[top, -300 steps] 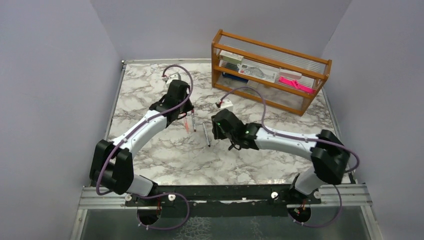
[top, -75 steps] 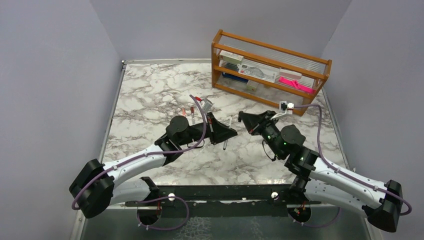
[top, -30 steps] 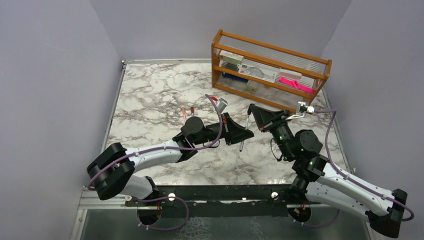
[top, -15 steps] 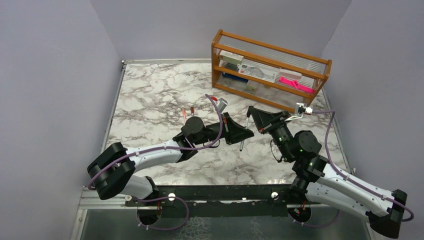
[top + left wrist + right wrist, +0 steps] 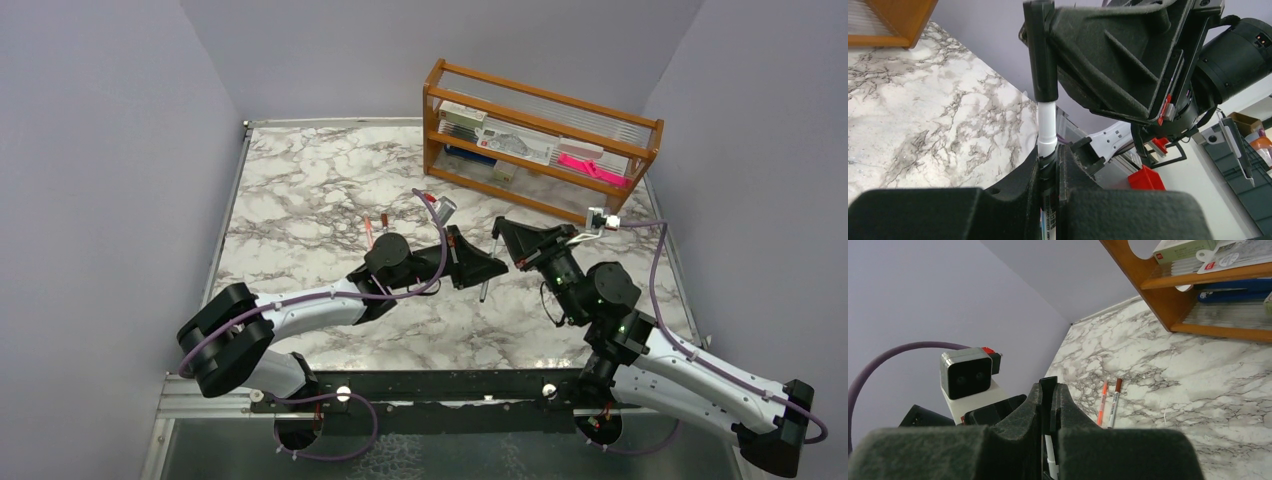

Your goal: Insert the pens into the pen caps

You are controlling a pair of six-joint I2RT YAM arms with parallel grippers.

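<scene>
Mid-table, my left gripper [image 5: 1049, 161] clamps a pen [image 5: 1046, 122], my right gripper [image 5: 1049, 397] pinches the black cap [image 5: 1040, 55] at its end; rack [image 5: 429, 125] well apart, far right.

The left claw [image 5: 1049, 160] and right claw [image 5: 1049, 390] are matt black plastic with a fine grainy texture. The pen [image 5: 1046, 122] in the left claw has a smooth, slightly glossy white plastic barrel, and the cap [image 5: 1040, 50] in the right claw is smooth black plastic with a satin sheen. Below the claws the table [image 5: 300, 200] is smooth, marble-patterned and faintly glossy; beyond the right claw the rack [image 5: 1223, 332] is varnished orange-brown wood.
</scene>
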